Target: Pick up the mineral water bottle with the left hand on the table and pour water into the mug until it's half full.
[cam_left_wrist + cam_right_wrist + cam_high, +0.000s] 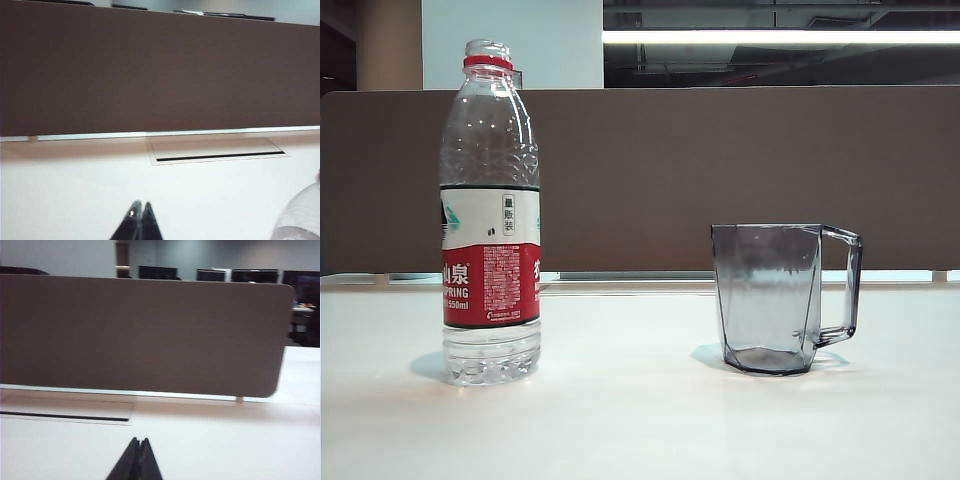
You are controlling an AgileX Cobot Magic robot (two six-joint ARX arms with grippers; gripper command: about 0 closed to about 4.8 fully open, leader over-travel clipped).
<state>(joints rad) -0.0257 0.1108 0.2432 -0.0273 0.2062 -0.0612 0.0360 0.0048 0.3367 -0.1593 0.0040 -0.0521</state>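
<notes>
On tabletop [640,420]: mineral water bottle [490,215] upright, uncapped, well apart from empty mug [775,298]. Left gripper [138,206] closed, empty; right gripper [138,441] likewise. Grasp, pour both pending.

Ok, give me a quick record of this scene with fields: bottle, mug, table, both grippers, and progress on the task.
bottle: mineral water bottle upright on the left of the exterior view, cap off, untouched
mug: mug upright to its right, apart from it, handle facing away from the bottle, looks empty
table: table white
left gripper: left gripper shut, holding nothing
right gripper: right gripper shut, holding nothing
progress: bottle not yet picked up
</notes>
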